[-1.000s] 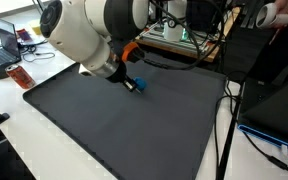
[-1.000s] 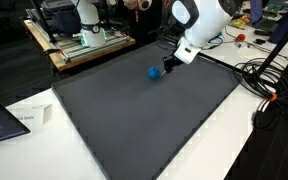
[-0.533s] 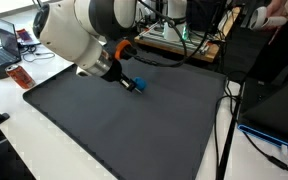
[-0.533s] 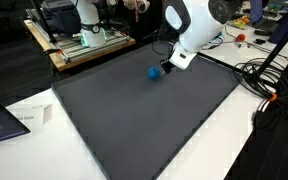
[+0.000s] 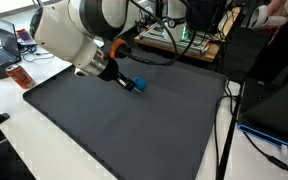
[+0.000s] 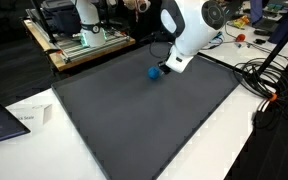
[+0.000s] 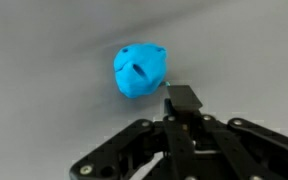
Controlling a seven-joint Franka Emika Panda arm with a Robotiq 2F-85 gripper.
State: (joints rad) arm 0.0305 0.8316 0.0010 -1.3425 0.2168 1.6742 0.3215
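My tool (image 6: 163, 70) sits low beside the blue ball (image 6: 154, 72) on the desk's dark mat (image 5: 114, 120); I can't tell how far it's spread. The ball looks light, likely to roll; I'd pinch across its middle.

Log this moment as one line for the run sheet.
pincer: beside blue ball, grasp unclear | ball: on dark mat | arm: low over mat

A small rounded blue object (image 7: 140, 72) with holes lies on the dark mat (image 6: 134, 115), just beside the claw (image 6: 165, 68).
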